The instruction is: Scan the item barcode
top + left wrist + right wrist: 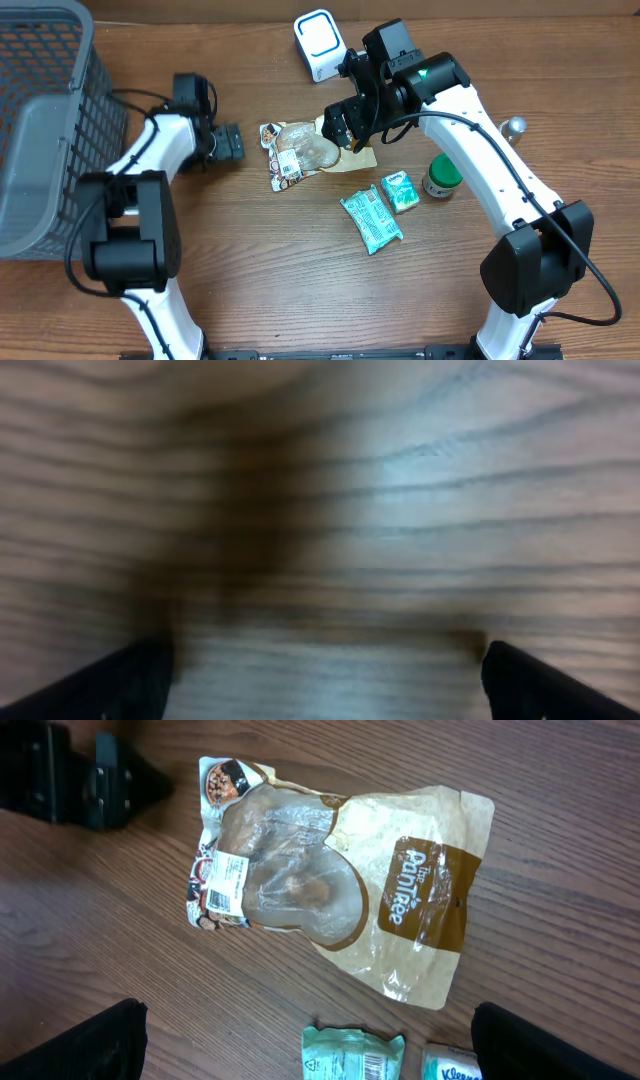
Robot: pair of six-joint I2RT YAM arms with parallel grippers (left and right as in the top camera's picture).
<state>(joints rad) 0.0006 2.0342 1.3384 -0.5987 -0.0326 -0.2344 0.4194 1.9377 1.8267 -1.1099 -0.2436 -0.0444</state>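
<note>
Overhead view: we note the bread bag (303,150), brown paper with a clear window and "PainTree" print, lying flat on the wooden table (280,270) at mid-frame. In the right wrist view a white printed label (227,885) sits on the bag's left edge. The right gripper (343,128) hangs just over the bag's right end; its fingers (100,1045) stand wide apart at the lower corners of the wrist view, holding nothing. The left gripper (228,142) sits just left of the bag, apart from it; its fingers (120,680) are likewise spread wide and empty over blurred wood grain. The white scanner (318,45) stands at upper centre, the grey basket (60,40) at upper left. A teal packet (371,220), a Kleenex pack (400,190) and a green-lidded jar (441,177) lie lower right of the bag.
</note>
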